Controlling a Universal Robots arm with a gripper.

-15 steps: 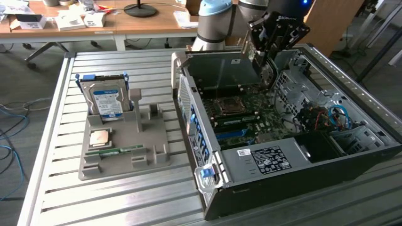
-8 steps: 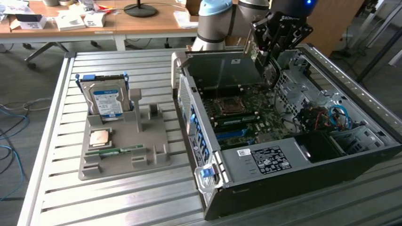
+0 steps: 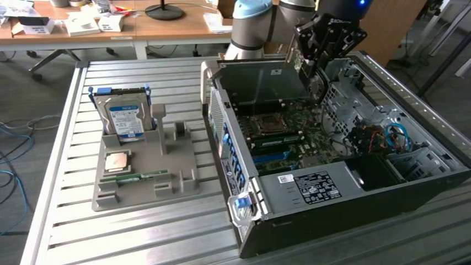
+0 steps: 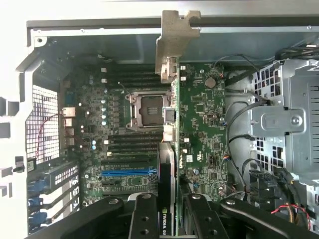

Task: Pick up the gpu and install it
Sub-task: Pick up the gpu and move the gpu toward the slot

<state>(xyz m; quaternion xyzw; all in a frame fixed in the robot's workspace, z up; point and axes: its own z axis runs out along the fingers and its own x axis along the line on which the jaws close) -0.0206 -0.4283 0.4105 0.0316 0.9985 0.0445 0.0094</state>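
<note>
My gripper (image 3: 324,41) hangs over the open computer case (image 3: 220,110), shut on the gpu (image 3: 316,80). The card points down into the case, above the motherboard (image 3: 287,132). In the wrist view the gpu (image 4: 174,99) is seen edge-on, a thin dark green board clamped between the black fingers (image 4: 144,219) of my gripper (image 4: 169,211). Its silver bracket (image 4: 174,45) lies at the far end, toward the case wall. The card is lined up over the motherboard (image 4: 204,114), beside the CPU socket (image 4: 149,109) and the blue slot (image 4: 127,173).
A grey parts holder (image 3: 169,165) on the slatted table carries a hard drive (image 3: 125,116), a CPU chip (image 3: 118,161) and a memory stick (image 3: 136,178). Inside the case a drive cage (image 4: 289,119) and loose cables (image 3: 390,135) sit beside the motherboard. A cluttered desk (image 3: 147,30) stands behind.
</note>
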